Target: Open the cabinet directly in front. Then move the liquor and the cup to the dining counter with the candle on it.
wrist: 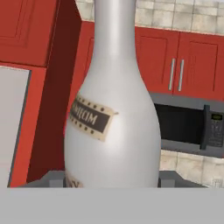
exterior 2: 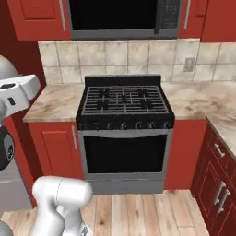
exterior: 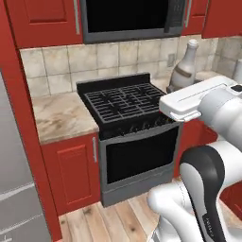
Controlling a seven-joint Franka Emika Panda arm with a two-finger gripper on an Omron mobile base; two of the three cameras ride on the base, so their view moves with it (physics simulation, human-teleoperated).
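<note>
The liquor point(wrist: 111, 131) is a pale grey-white bottle with a dark label band and a slim neck. It stands upright between the two dark fingertips point(wrist: 52, 178) of my gripper point(wrist: 111, 178), which is shut on its bulbous body. From the left base view the liquor point(exterior: 185, 66) rises behind my white hand, above the right end of the stove. A red two-door wall cabinet point(wrist: 177, 65) with vertical silver handles hangs shut above the microwave; I cannot tell whether it is the task's cabinet. The cup, the candle and the dining counter are out of view.
A black gas stove point(exterior 2: 124, 103) with an oven stands straight ahead between marble worktops point(exterior 2: 55, 103) backed by large beige tiles. A microwave point(exterior: 130, 16) hangs above it. A grey fridge point(exterior: 14, 189) stands at the left, and red lower cabinets point(exterior 2: 219, 184) run along the right.
</note>
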